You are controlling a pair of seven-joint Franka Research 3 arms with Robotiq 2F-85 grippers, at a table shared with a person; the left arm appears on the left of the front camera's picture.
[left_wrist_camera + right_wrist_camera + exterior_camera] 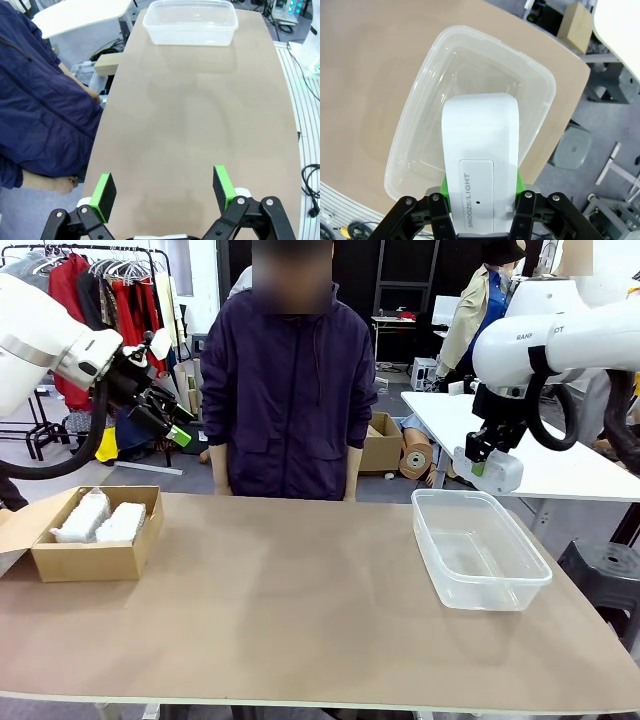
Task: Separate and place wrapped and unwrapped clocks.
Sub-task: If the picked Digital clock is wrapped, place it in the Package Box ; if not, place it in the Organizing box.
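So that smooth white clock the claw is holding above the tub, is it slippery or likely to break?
The bare clock looks hard and glossy, so probably stiff and somewhat slippery. The right claw pinches it between green pads, which likely helps. Over the tub, a slip would probably mean a short drop.

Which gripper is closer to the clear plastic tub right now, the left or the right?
The right. The right gripper hangs just above the clear plastic tub, holding the bare white clock. The left gripper is raised across the table, on the side with the cardboard box.
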